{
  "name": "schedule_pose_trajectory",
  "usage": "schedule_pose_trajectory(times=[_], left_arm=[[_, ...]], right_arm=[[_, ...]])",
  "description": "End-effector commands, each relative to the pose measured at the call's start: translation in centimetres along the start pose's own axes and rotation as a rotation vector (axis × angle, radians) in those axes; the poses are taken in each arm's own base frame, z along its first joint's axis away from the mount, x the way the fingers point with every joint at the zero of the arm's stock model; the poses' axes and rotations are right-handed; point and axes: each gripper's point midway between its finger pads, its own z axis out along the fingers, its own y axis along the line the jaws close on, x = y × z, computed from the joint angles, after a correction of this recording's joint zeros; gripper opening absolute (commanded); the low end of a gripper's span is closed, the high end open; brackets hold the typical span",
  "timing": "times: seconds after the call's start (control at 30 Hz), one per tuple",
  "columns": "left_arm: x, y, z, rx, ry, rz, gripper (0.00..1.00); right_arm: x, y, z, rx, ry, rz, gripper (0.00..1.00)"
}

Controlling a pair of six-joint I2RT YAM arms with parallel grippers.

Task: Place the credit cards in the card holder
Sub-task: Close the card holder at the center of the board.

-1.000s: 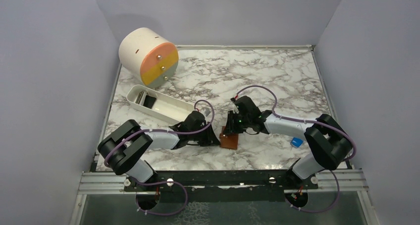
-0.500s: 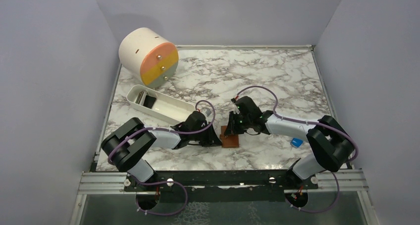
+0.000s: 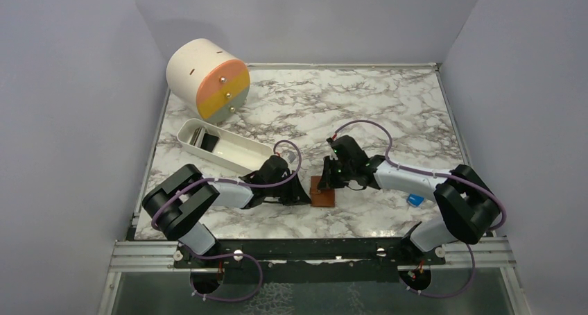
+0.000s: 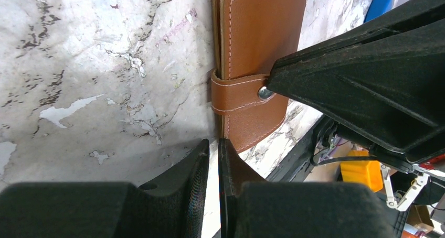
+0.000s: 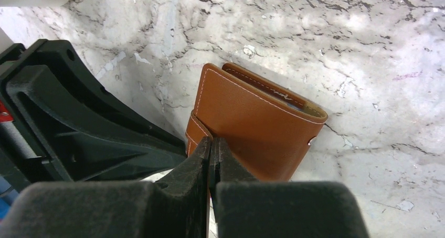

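The card holder lies folded shut on the marble table, near centre, its snap tab fastened. The left gripper, fingers nearly together, noses its left edge. The right gripper, fingers pressed together, meets the tab. The leather looks light, supple and slightly slick, so it is best peeled open by the tab while the body is braced.

The right gripper hides the card holder's strap end; the tray's dark contents are too small to identify.
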Motion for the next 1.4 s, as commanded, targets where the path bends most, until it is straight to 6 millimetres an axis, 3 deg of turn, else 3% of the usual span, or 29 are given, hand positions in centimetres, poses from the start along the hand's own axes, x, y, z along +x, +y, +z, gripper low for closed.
schedule_pose_trajectory(times=[0.0,0.43,0.7,0.87,1.13,1.37], left_arm=[[1.1,2.5,0.3,-0.092,0.026,-0.011,0.16],[0.3,1.5,-0.1,-0.074,-0.001,0.003,0.16],[-0.6,1.1,-0.4,-0.102,-0.020,0.047,0.17],[-0.8,0.7,-0.5,-0.089,-0.030,0.057,0.17],[-2.3,-2.8,-1.0,0.011,-0.057,0.115,0.18],[-2.3,-5.8,-0.8,0.116,-0.042,0.133,0.18]], right_arm=[[0.8,-1.7,0.4,0.066,-0.004,-0.018,0.01],[1.6,-3.8,1.2,0.137,-0.008,-0.019,0.01],[-0.6,-0.4,-0.2,0.027,-0.039,-0.045,0.01],[-1.3,-0.6,-0.6,0.056,-0.059,-0.053,0.01],[-1.1,-1.2,-0.3,0.078,-0.060,-0.052,0.01],[-1.4,-0.5,-0.3,0.055,-0.060,-0.049,0.01]])
